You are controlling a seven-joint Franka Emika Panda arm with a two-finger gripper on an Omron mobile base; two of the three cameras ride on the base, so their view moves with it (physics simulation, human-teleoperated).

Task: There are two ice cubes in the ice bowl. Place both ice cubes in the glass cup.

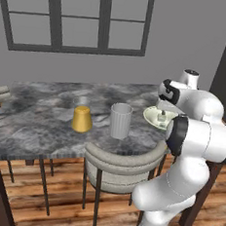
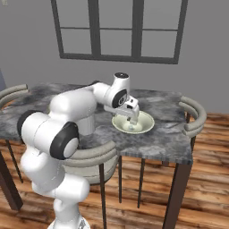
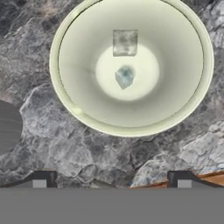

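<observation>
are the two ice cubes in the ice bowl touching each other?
Apart. In the hand view the square ice cube lies up the ice bowl's inner slope, the smaller bluish cube at the centre, with bare bowl showing between them.

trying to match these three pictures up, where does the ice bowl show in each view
Left base view: the ice bowl sits at right of centre on the marble table, partly behind the arm.
Right base view: at centre, under the open end effector.
Hand view: upper centre, two ice cubes inside.
Shared landmark: the bowl's pale rim against the dark marble.
</observation>
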